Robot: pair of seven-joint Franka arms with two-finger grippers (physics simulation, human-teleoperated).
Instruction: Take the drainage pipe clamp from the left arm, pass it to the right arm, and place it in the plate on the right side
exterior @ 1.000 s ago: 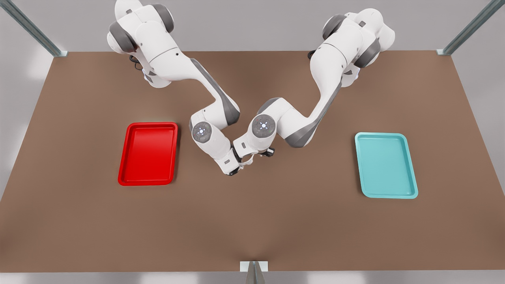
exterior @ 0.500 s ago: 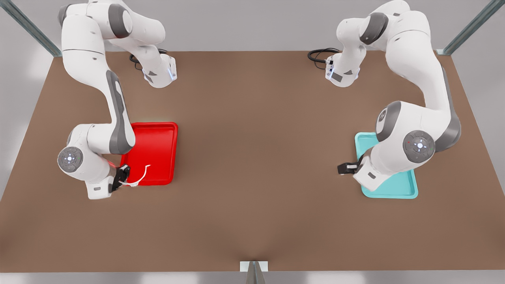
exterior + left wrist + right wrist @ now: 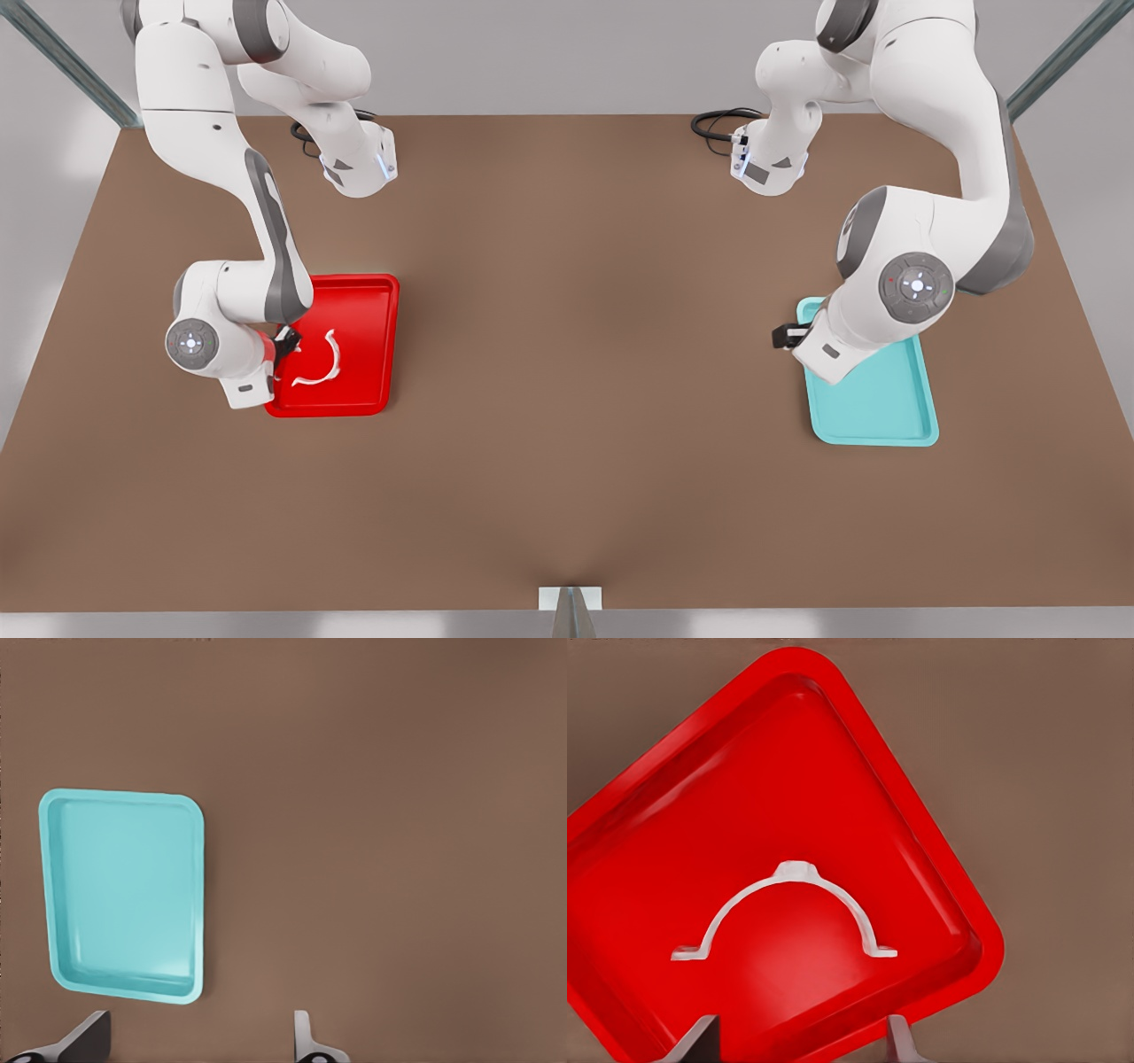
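Two grippers, fingers apart: right gripper (image 3: pixel 282 344) over the plate (image 3: pixel 372 292) at frame left, clamp (image 3: pixel 322 364) lying released inside; left gripper (image 3: pixel 784 335) waits by the teal tray (image 3: pixel 886 416), frame right.

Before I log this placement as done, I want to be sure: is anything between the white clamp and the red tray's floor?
Nothing visible: the thin white half-ring pipe clamp lies inside the glossy red rectangular tray, free of the right gripper, whose fingers are open above it. The left gripper, open, waits near the teal tray.
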